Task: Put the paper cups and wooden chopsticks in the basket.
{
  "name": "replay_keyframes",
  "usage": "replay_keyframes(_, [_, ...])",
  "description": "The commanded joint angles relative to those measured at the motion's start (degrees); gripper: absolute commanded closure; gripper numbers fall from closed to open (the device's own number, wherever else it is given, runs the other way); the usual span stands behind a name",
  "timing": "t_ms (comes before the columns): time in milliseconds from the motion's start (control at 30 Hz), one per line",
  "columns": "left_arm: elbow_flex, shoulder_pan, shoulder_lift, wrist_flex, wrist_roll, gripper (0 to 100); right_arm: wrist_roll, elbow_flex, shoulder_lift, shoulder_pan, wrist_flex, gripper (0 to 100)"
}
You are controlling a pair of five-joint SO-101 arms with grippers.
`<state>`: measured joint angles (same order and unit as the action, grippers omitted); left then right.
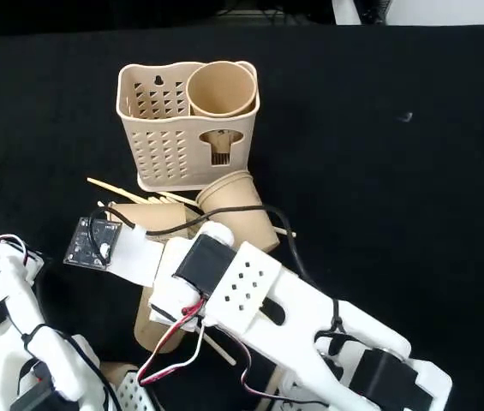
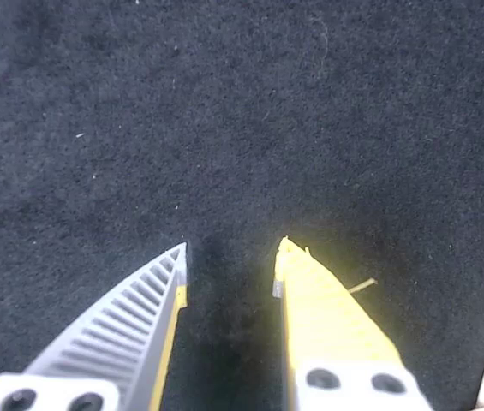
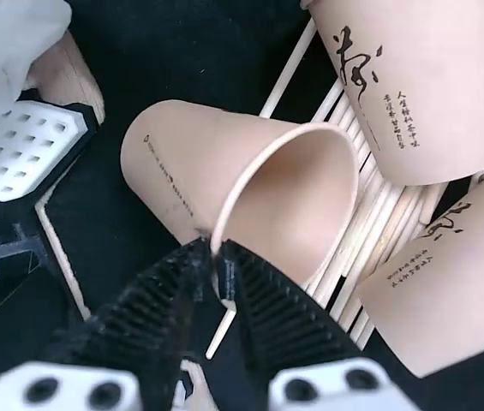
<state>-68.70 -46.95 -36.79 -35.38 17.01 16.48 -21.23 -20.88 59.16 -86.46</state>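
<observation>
The right gripper [image 3: 216, 265] is clamped on a lying paper cup's [image 3: 224, 171] rim; next it likely needs lifting into the basket [image 1: 160, 145]. The left gripper [image 2: 229, 257] hangs apart.

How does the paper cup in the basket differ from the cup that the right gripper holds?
The basket cup stands upright; the gripped cup lies on its side. The basket cup sits inside the basket; the gripped cup lies by the chopsticks, its rim pinched by the right gripper. Both are tan paper.

Prob. robot lab: blk-cloth table [image 1: 396, 171].
</observation>
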Motion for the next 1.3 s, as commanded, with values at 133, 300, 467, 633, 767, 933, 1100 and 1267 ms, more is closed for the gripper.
replay_keyframes(133, [2.3, -0.6, -1.5, 1.1, 0.4, 83, 0.7, -7.3, -2.6, 6.8, 7.4, 98.7])
replay_keyframes(300, [2.3, -0.6, -1.5, 1.1, 0.4, 83, 0.5, -8.0, -2.2, 9.1, 7.6, 93.6])
replay_keyframes(467, [2.3, -0.6, -1.5, 1.1, 0.4, 83, -0.9, -8.0, -2.2, 8.9, 7.6, 86.5])
replay_keyframes(633, [2.3, -0.6, -1.5, 1.1, 0.4, 83, -0.4, -5.4, -2.8, 2.8, 6.2, 98.9])
replay_keyframes(767, [2.3, -0.6, -1.5, 1.1, 0.4, 83, -0.3, 2.2, -3.5, -1.6, -1.0, 98.8])
replay_keyframes(933, [2.3, -0.6, -1.5, 1.1, 0.4, 83, -0.3, 19.0, -8.0, -5.5, -12.3, 98.8])
replay_keyframes(1100, [2.3, -0.6, -1.5, 1.1, 0.4, 83, -0.3, 35.7, -10.1, -14.9, -13.8, 98.8])
replay_keyframes(1267, [2.3, -0.4, -1.5, 1.1, 0.4, 83, 0.6, 40.7, -9.3, -26.9, -2.6, 98.8])
